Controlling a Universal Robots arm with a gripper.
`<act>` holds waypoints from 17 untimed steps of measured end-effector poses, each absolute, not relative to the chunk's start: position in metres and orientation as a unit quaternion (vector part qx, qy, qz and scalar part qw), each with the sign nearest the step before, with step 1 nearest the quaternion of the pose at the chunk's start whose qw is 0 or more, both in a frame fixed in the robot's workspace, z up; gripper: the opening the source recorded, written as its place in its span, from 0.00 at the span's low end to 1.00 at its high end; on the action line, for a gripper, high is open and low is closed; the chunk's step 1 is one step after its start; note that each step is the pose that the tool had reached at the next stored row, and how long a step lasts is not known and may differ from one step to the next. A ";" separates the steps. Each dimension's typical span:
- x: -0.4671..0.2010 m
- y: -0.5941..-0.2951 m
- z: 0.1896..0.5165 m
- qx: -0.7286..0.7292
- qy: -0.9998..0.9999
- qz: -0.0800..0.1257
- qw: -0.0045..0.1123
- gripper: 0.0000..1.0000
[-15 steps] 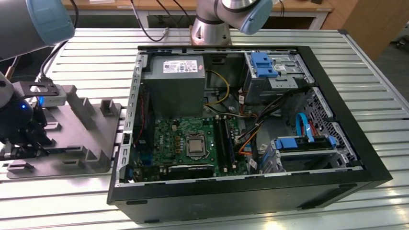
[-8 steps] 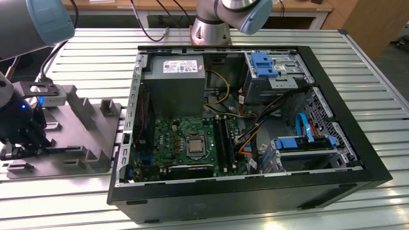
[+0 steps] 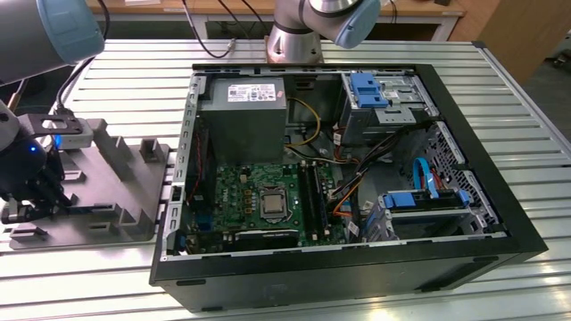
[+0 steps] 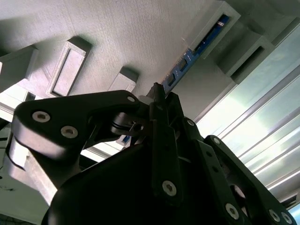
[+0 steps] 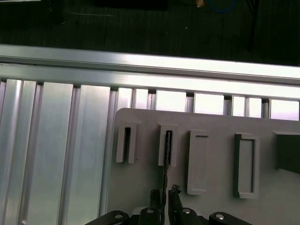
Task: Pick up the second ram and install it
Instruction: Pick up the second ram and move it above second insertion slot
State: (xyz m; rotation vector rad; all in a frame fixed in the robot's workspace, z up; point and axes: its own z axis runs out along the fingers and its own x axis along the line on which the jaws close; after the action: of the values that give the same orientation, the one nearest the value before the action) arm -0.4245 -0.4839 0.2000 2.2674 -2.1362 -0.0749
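Note:
The second ram [image 4: 197,49] is a narrow blue stick standing on edge in a slot of the grey holder block [image 3: 116,180]. In the first wrist view the second ram [image 5: 165,161] is a thin dark line running from a slot down between my fingertips. My gripper [image 5: 164,194] sits low over the holder at the exterior view's left [image 3: 23,210]. Its fingers [image 4: 157,93] are pressed on both faces of the stick's near end. The stick's far end still rests in the holder slot [image 4: 220,23].
An open black computer case [image 3: 499,221] lies at the exterior view's right, with the green motherboard [image 3: 237,194], its black slots [image 3: 312,194], a grey power supply [image 3: 243,110] and loose cables. The holder has several upright posts [image 5: 199,161]. The ribbed metal table [image 5: 56,154] surrounds it.

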 end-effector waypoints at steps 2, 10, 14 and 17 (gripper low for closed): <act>-0.424 -0.484 0.200 0.728 -0.685 -0.024 0.013 0.21; -0.423 -0.484 0.200 0.727 -0.686 -0.024 0.013 0.21; -0.423 -0.484 0.200 0.727 -0.686 -0.024 0.013 0.21; -0.423 -0.484 0.200 0.727 -0.686 -0.022 0.011 0.21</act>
State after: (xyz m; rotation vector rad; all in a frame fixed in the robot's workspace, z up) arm -0.4227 -0.4840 0.1998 2.2686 -2.1403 -0.0694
